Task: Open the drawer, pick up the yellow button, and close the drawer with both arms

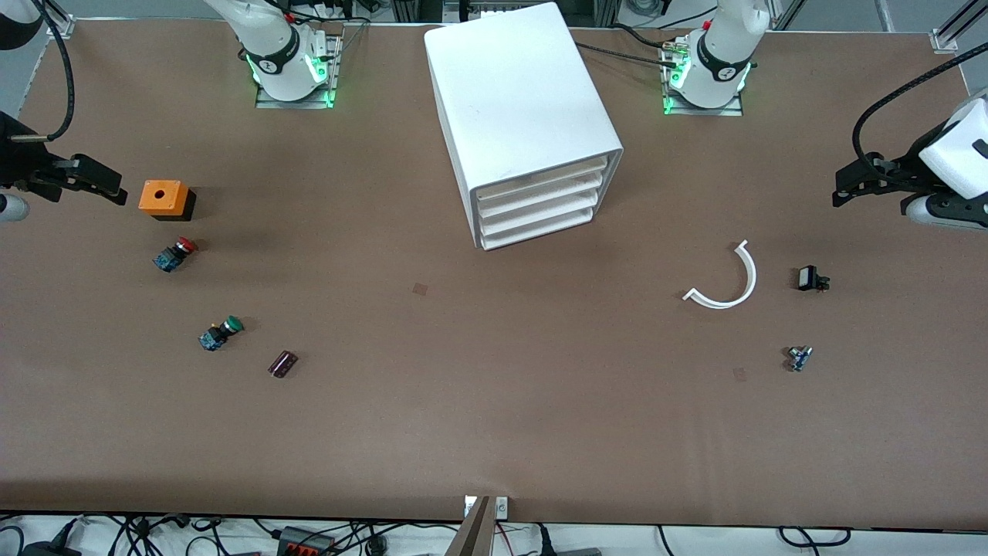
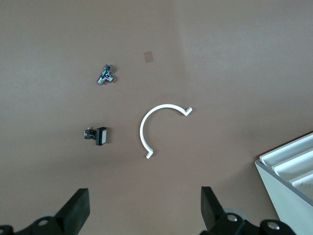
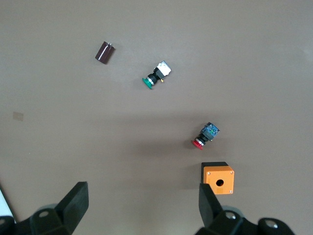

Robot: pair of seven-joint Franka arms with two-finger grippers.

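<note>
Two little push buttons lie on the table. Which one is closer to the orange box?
The red-capped button, lying just nearer the front camera than the orange box. The green-capped button lies nearer the camera still, beside a small dark cylinder.

Brown table point(image 1: 494, 432). White 4-drawer cabinet point(image 1: 517, 116) at 12 o'clock, drawers shut. Approx 9: orange box w/ hole point(image 1: 162, 198), red-cap button point(image 1: 175, 254). Approx 8: green-cap button point(image 1: 221, 333), dark cylinder point(image 1: 282, 364). Approx 3–4: white curved strip point(image 1: 725, 279), black-white switch point(image 1: 810, 279), small metal-blue part point(image 1: 800, 358).
</note>
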